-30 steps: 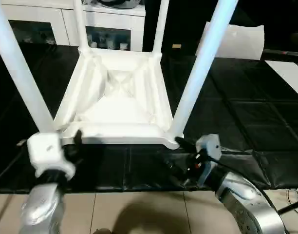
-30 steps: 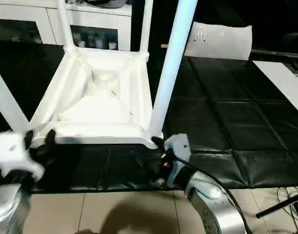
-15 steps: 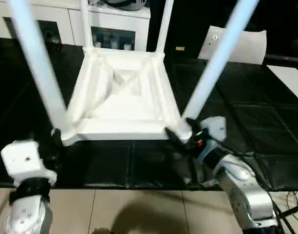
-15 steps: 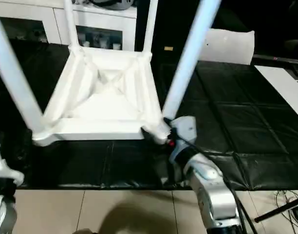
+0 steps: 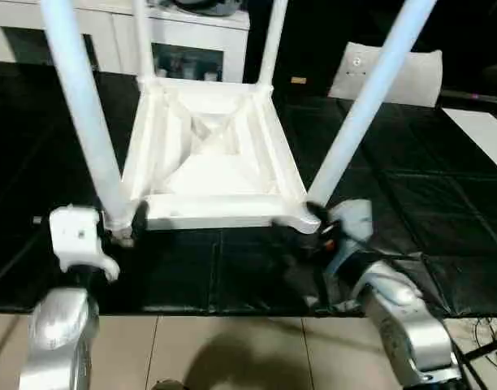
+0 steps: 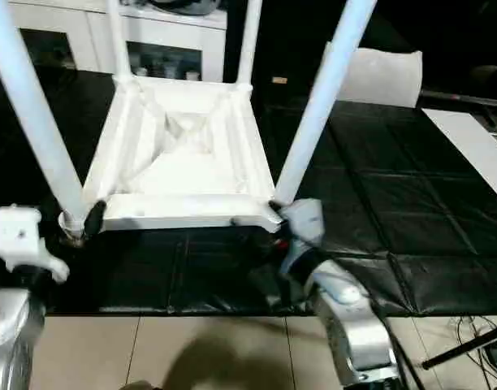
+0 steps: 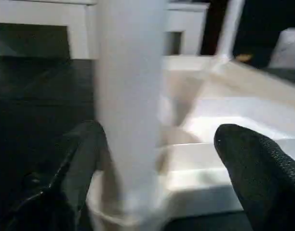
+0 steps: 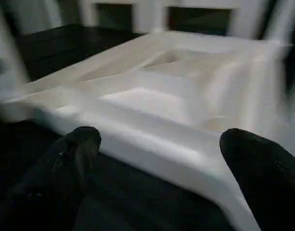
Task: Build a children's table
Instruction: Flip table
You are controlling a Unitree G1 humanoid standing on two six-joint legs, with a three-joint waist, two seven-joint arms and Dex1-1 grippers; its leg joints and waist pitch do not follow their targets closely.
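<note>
I see the children's table (image 5: pixel 212 162) upside down on the black mat (image 5: pixel 411 195), centre of the frame, four legs up; my left gripper (image 7: pixel 159 159) stands spread wide around the near-left leg (image 7: pixel 130 110), fingers not pressing it; my right gripper (image 8: pixel 162 159) gapes wide at the near-right corner rim (image 8: pixel 152 144), holding nothing.

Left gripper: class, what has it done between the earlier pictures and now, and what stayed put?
The left gripper drew back from the near-left corner of the tabletop, then returned; its jaws stand open around the near-left leg. The right gripper stayed open at the near-right corner.
</note>
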